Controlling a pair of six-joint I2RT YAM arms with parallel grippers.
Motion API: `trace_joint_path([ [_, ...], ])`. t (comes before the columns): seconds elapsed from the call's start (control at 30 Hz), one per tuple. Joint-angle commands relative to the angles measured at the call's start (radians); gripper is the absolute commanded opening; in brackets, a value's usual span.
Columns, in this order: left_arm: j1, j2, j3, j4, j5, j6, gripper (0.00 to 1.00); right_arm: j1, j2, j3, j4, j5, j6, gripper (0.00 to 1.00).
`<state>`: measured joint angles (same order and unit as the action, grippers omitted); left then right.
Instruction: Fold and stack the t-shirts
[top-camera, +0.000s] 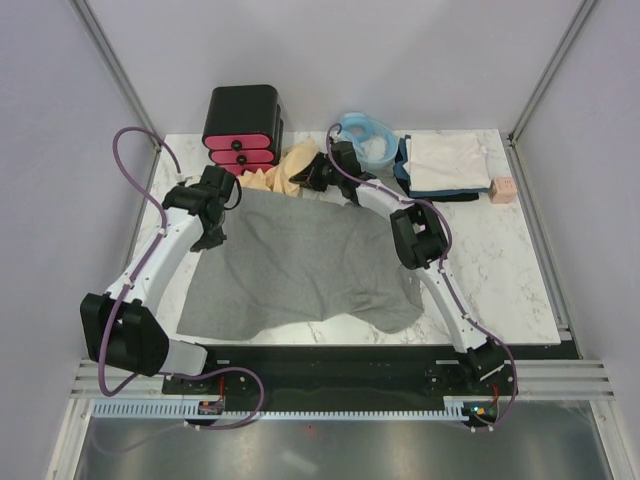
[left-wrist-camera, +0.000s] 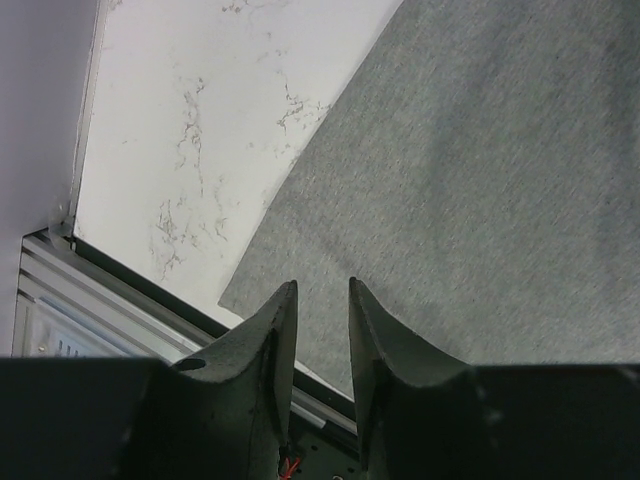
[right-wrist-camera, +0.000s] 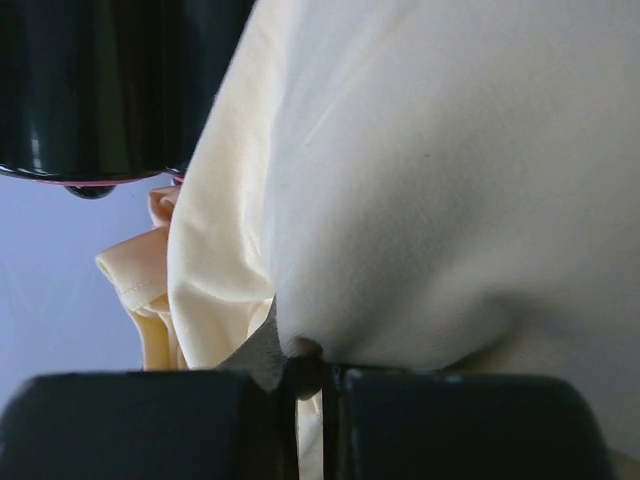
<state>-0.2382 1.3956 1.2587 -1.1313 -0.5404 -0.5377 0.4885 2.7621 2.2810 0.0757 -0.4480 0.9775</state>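
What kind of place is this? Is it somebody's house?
Probably a robot test booth, not a house: a left arm and right arm bolted by a marble-look table, bare walls with metal posts, and a grey shirt and tan shirt set out for folding.

Blk drawer box (top-camera: 243, 118), blue hose (top-camera: 374, 127)

In the right wrist view, the tan-yellow t-shirt (right-wrist-camera: 450, 200) is filling the frame out of focus and running off the top and right edges, and it is covering the right gripper (right-wrist-camera: 320, 385) down to the finger bases. The top edge is cutting off the black drawer box (right-wrist-camera: 110, 80). From above, the whitish t-shirt (top-camera: 447, 160) is hiding all but the edges of the dark shirts (top-camera: 445, 194), and the right arm (top-camera: 425, 240) is covering part of the light-blue hose (top-camera: 360, 125).
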Motion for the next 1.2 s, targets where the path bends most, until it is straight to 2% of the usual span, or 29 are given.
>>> trace_joint_path([
  [0.0, -0.012, -0.023, -0.015, -0.012, -0.004, -0.061, 0.34, 0.01, -0.159, 0.003, 0.125, 0.022, 0.04, 0.0],
  [0.3, -0.033, -0.047, -0.047, -0.007, 0.013, -0.09, 0.34, 0.01, -0.266, 0.074, 0.148, 0.034, 0.019, 0.0],
  [0.73, -0.05, -0.101, -0.078, -0.008, 0.028, -0.188, 0.34, 0.012, -0.409, 0.144, 0.176, -0.063, 0.02, 0.0],
  [1.0, -0.055, -0.171, -0.087, -0.012, 0.017, -0.214, 0.35, 0.007, -0.426, 0.244, 0.272, -0.161, 0.168, 0.0],
  [1.07, -0.056, -0.182, -0.091, -0.018, 0.022, -0.219, 0.35, 0.009, -0.432, 0.229, 0.35, -0.204, 0.223, 0.0],
  [1.17, -0.059, -0.193, -0.097, -0.031, 0.023, -0.238, 0.35, 0.027, -0.44, 0.212, 0.377, -0.26, 0.271, 0.0],
])
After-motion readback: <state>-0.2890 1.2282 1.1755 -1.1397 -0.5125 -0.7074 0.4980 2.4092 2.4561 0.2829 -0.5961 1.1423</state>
